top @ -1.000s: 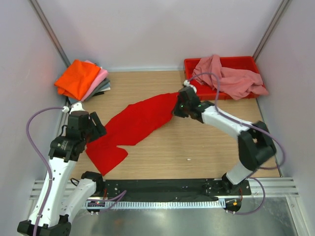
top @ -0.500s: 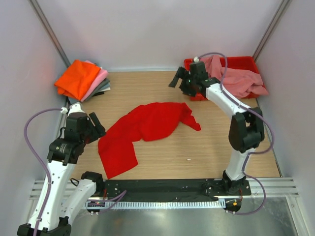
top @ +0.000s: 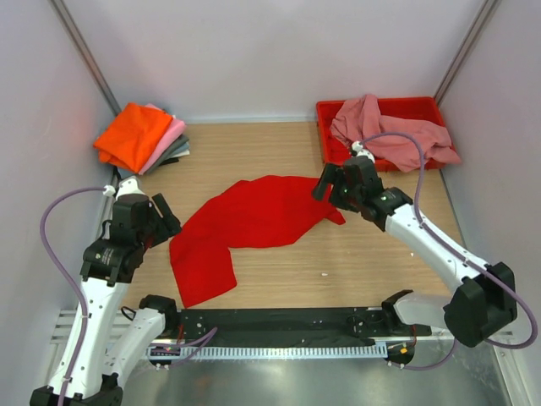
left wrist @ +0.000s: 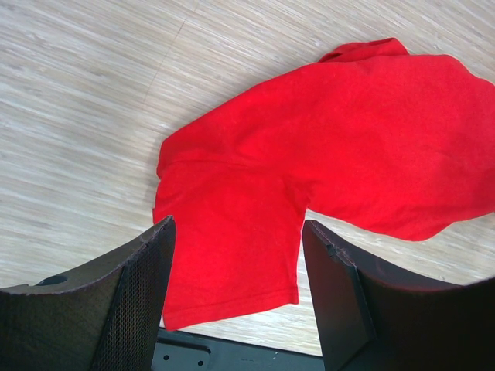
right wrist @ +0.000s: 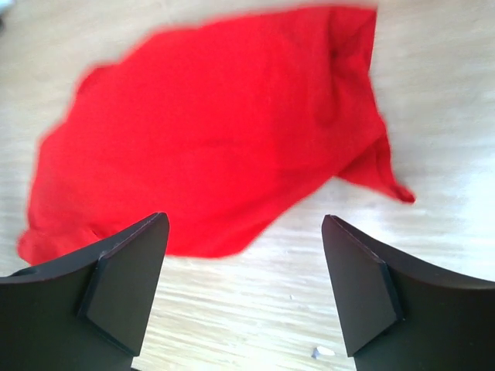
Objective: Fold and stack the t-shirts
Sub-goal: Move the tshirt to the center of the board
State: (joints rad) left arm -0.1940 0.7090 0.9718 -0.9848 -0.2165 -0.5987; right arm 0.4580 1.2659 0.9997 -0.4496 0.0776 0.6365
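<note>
A bright red t-shirt (top: 245, 222) lies loosely spread and crumpled across the middle of the wooden table, also seen in the left wrist view (left wrist: 332, 162) and the right wrist view (right wrist: 216, 131). My left gripper (top: 161, 222) hangs open above the shirt's left end (left wrist: 232, 263), holding nothing. Over the shirt's right end, my right gripper (top: 331, 184) is open and empty (right wrist: 244, 263). A dusty pink t-shirt (top: 389, 135) is heaped in the red tray (top: 423, 106). Folded shirts, orange on top (top: 133, 135), are stacked at the back left.
The red plastic tray sits at the back right corner against the wall. White walls close in the table on three sides. A black rail (top: 279, 321) runs along the near edge. A tiny white scrap (top: 323, 273) lies on the wood.
My right gripper let go of the red t-shirt, swung up toward the tray, then came back down over the shirt's right end. The shirt dropped and settled on the table. The left arm barely moved.
</note>
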